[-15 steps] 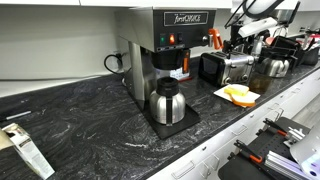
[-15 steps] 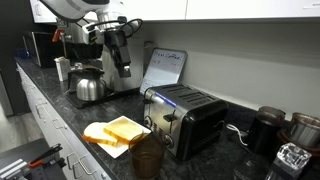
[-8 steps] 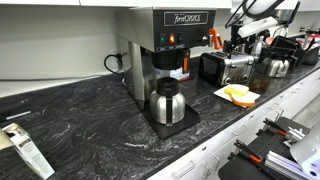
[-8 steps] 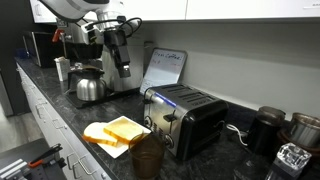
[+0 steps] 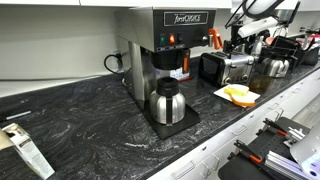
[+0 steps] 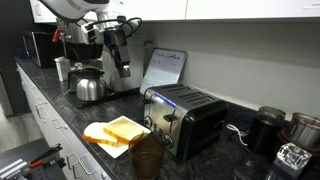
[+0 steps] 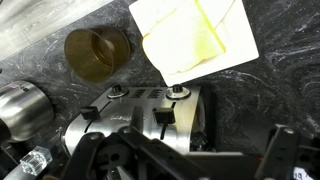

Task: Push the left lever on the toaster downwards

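Observation:
The toaster (image 6: pixel 186 119) has black sides and a shiny silver front; it stands on the dark counter in both exterior views (image 5: pixel 212 67). In the wrist view its silver front (image 7: pixel 130 128) shows two black levers, one lever (image 7: pixel 90 113) on the left of the picture and another lever (image 7: pixel 164 117) near the middle, both up, with two knobs beside them. My gripper (image 6: pixel 125 70) hangs in the air well above and to the side of the toaster, near the coffee brewer. In the wrist view my gripper (image 7: pixel 185 165) is open and empty, touching nothing.
A white plate with bread slices (image 6: pixel 118 132) and a brown cup (image 6: pixel 146 158) sit in front of the toaster. The tall coffee brewer (image 5: pixel 165 45) and a steel carafe (image 5: pixel 166 103) stand further along. A black jar (image 6: pixel 265 130) is beside the toaster, with cabinets overhead.

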Robot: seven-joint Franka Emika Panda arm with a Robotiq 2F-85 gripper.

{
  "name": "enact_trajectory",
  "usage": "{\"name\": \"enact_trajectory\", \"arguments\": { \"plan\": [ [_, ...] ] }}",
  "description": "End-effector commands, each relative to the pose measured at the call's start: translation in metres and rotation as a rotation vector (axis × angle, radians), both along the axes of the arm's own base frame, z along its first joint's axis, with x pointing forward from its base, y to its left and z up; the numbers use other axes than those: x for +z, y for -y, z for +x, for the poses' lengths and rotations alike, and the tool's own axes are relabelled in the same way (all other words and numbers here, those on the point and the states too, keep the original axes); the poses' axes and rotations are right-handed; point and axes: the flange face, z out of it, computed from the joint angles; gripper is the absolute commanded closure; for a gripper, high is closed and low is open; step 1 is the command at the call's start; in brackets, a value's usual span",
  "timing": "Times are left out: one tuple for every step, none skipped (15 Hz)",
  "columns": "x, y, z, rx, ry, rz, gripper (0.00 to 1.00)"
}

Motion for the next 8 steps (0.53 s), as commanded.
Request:
{"name": "enact_trajectory", "arguments": {
  "plan": [
    [0.0006,0.0,0.0001,0.0,-0.001,0.0,0.0],
    [0.0006,0.0,0.0001,0.0,-0.001,0.0,0.0],
    [0.0006,0.0,0.0001,0.0,-0.001,0.0,0.0],
    [0.0006,0.0,0.0001,0.0,-0.001,0.0,0.0],
    [0.0006,0.0,0.0001,0.0,-0.001,0.0,0.0],
    [0.0006,0.0,0.0001,0.0,-0.001,0.0,0.0],
    [-0.0023,0.0035,0.0039,-0.018,0.001,0.01,0.0],
    [-0.0044,0.0077,0.0061,-0.027,0.002,0.017,0.0]
  ]
}}
